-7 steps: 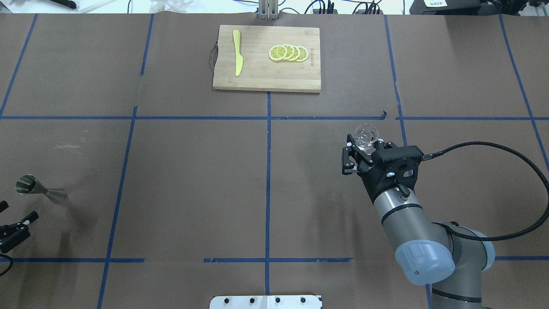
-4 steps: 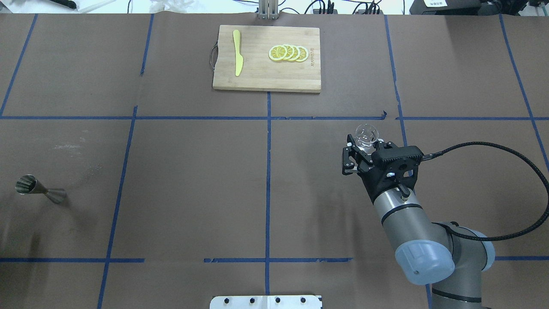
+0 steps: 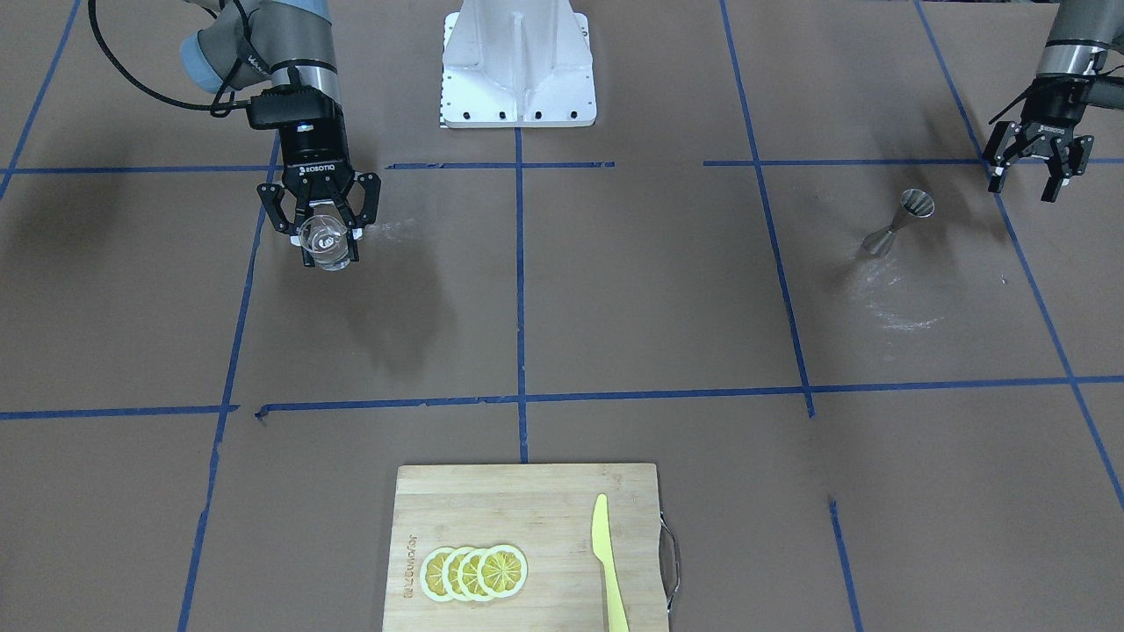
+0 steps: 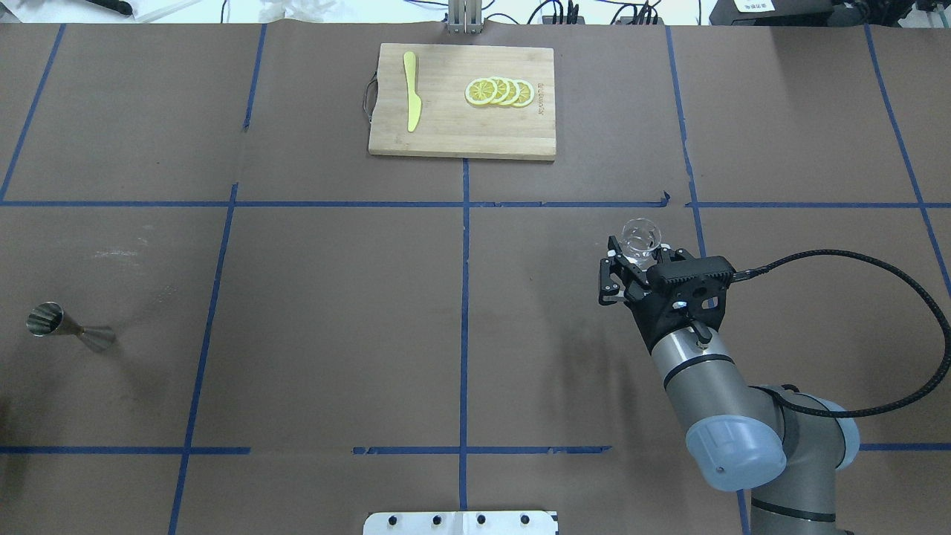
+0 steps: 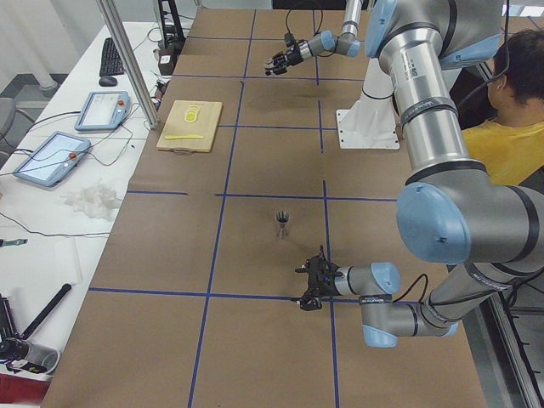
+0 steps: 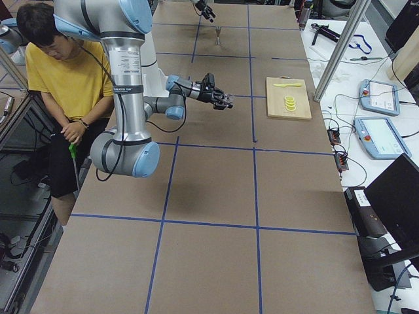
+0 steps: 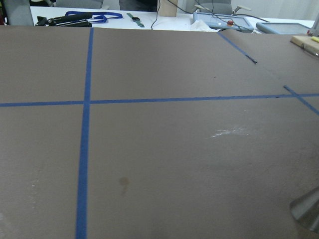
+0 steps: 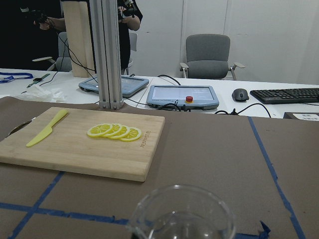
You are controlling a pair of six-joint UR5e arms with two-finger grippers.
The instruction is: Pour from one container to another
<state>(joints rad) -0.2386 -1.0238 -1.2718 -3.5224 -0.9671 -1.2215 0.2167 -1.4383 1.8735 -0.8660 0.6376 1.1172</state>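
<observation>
The clear glass (image 4: pixel 641 238) sits upright between the fingers of my right gripper (image 4: pixel 637 256), which is shut on it and holds it above the table's right half. From the front the glass (image 3: pixel 326 242) hangs in that gripper (image 3: pixel 331 252), its shadow cast on the paper beyond. The right wrist view shows the glass rim (image 8: pixel 182 216). The steel jigger (image 4: pixel 69 327) stands alone at the far left. My left gripper (image 3: pixel 1023 182) hovers open to the left of the jigger (image 3: pixel 896 221), apart from it. The left wrist view catches only the jigger's base (image 7: pixel 306 211).
A wooden cutting board (image 4: pixel 446 134) with lemon slices (image 4: pixel 499 91) and a yellow knife (image 4: pixel 411 91) lies at the far middle. The white robot base (image 3: pixel 518 66) is at the near middle. A seated person (image 6: pixel 59 65) is behind the robot.
My left gripper has drawn back out of the overhead view's left edge. My right gripper has shifted slightly with the glass still held. The jigger has not moved.
</observation>
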